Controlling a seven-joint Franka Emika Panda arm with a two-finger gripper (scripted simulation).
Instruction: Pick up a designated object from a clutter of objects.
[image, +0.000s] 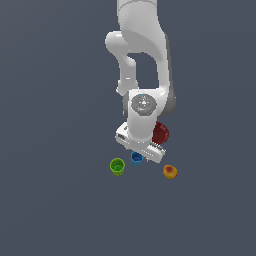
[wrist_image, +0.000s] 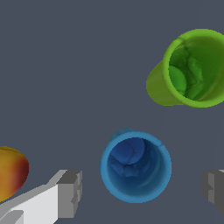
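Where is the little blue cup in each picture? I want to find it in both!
Exterior view: the blue cup sits just under the gripper, between the green cup and the orange-yellow fruit.
Wrist view: the blue cup shows mouth-up between the two open fingers.
Shared landmark: the green cup, the blue cup's neighbour in both.

Dark red bowl (image: 161, 133) half hidden behind the gripper (image: 141, 149), blue cup (image: 136, 158) partly covered, fruit (wrist_image: 11, 173) and green cup (wrist_image: 192, 68) cut by wrist-view edges
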